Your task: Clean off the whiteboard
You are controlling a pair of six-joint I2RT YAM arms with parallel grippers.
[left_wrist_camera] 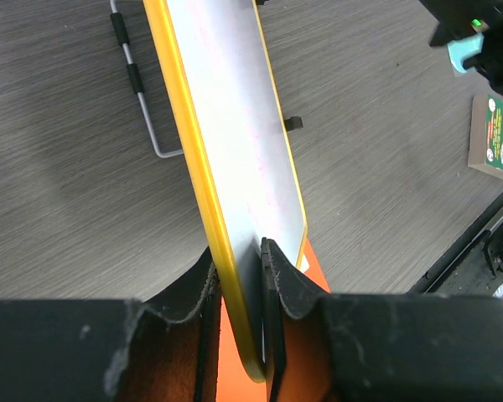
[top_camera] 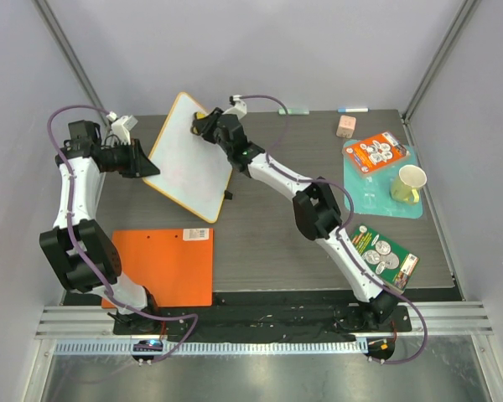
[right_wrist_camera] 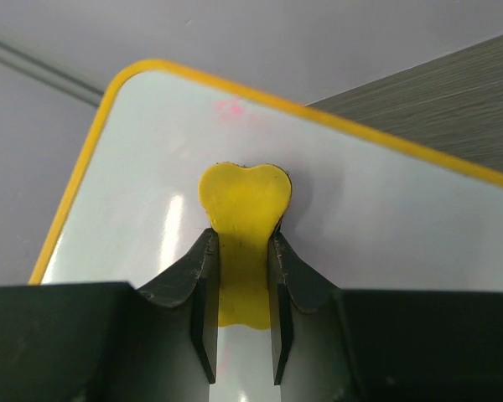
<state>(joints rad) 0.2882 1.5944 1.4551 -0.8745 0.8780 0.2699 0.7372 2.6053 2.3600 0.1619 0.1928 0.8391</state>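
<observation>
Clearly the wiping is under way but not finished. In the upper left-centre of the top view the whiteboard [top_camera: 189, 159] stands tilted off the table [top_camera: 268, 243], its lower corner pointing down toward the orange clipboard [top_camera: 163, 264] at lower left. The left gripper [top_camera: 147, 164] is clamped on the board's left edge; the left wrist view shows a finger on each face, with the yellow rim running down between them, so this arm is steadying the board.

The right gripper [right_wrist_camera: 241, 243] is closed on a yellow heart-shaped eraser [right_wrist_camera: 243, 197], whose rounded end is pressed flat on the white face near the board's upper corner, at the centre of the right wrist view.

As for progress, most of the surface in sight looks clean and glossy. A small pink smudge [right_wrist_camera: 230, 107] remains just above the eraser, close under the rim in the upper middle of that view, and a faint pink streak shows along the board in the left wrist view. My reading is that the bulk of the marks are gone and what is left is the smudge by the corner and that thin residue. How much of the face under the arm is clean I cannot tell.
</observation>
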